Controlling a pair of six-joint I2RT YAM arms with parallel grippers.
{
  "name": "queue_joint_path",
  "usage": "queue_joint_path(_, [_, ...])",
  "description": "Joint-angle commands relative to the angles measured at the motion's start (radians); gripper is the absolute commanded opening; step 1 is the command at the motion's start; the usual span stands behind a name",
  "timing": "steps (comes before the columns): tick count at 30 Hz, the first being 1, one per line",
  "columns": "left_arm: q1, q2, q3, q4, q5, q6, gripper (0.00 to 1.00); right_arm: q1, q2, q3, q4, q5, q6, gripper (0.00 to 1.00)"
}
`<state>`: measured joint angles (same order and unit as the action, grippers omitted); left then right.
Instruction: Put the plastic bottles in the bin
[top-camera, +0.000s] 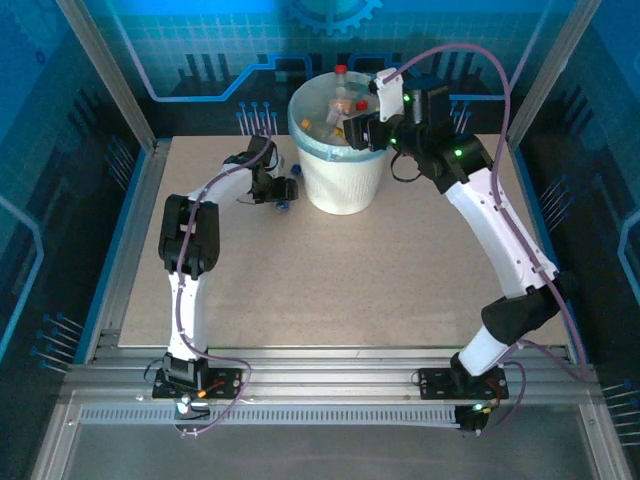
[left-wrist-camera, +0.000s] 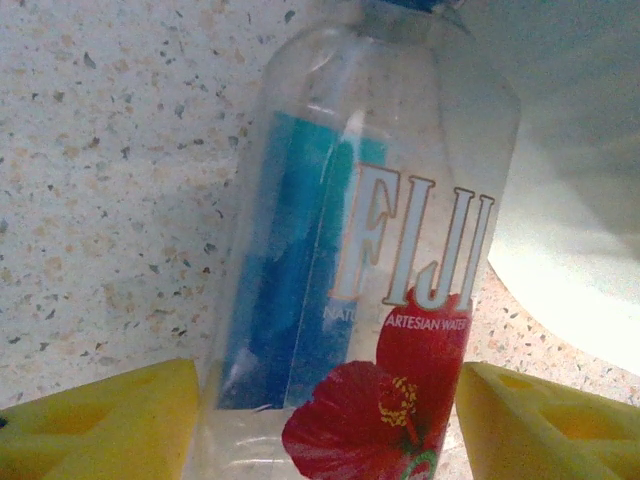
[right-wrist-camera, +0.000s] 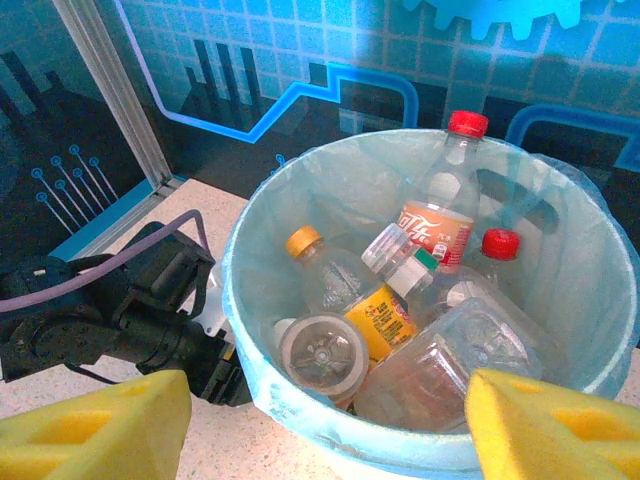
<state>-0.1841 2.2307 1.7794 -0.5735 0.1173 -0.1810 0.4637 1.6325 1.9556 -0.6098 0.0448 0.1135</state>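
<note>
Speckled beige bench (top-camera: 300, 290), round white bin (top-camera: 345, 190) with pale-blue liner as landmark. Inside it — a heap of clear plastic bottles (right-wrist-camera: 440, 215). Just left of bin: clear blue-labelled bottle (left-wrist-camera: 370, 250) lying between left jaws — pinched or not, cannot tell. Right jaws spread above bin.

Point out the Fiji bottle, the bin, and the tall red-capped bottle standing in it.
Fiji bottle (left-wrist-camera: 400, 260), left wrist view, on its label lettering.
bin (right-wrist-camera: 236, 290), right wrist view, on its left rim.
tall red-capped bottle (right-wrist-camera: 437, 228), right wrist view, on its label.
</note>
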Motion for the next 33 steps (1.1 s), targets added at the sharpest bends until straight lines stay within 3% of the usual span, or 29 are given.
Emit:
queue_joint_path(1, [0.011,0.054,0.054,-0.074,0.001,0.015,0.69,0.000,-0.023,0.003,-0.005,0.004,0.013,0.74])
queue_joint_path(12, [0.009,0.098,0.107,-0.149,-0.012,0.049,0.60,0.000,-0.016,0.030,-0.035,-0.003,0.018,0.73])
queue_joint_path(17, [0.009,0.095,0.114,-0.164,-0.027,0.056,0.73,-0.001,-0.017,0.029,-0.037,-0.005,0.024,0.73])
queue_joint_path(25, [0.008,0.107,0.115,-0.163,0.016,0.054,0.75,0.000,-0.014,0.026,-0.038,-0.013,0.028,0.73])
queue_joint_path(33, [0.009,0.082,0.111,-0.168,-0.013,0.064,0.61,0.000,-0.002,0.043,-0.059,-0.022,0.036,0.73])
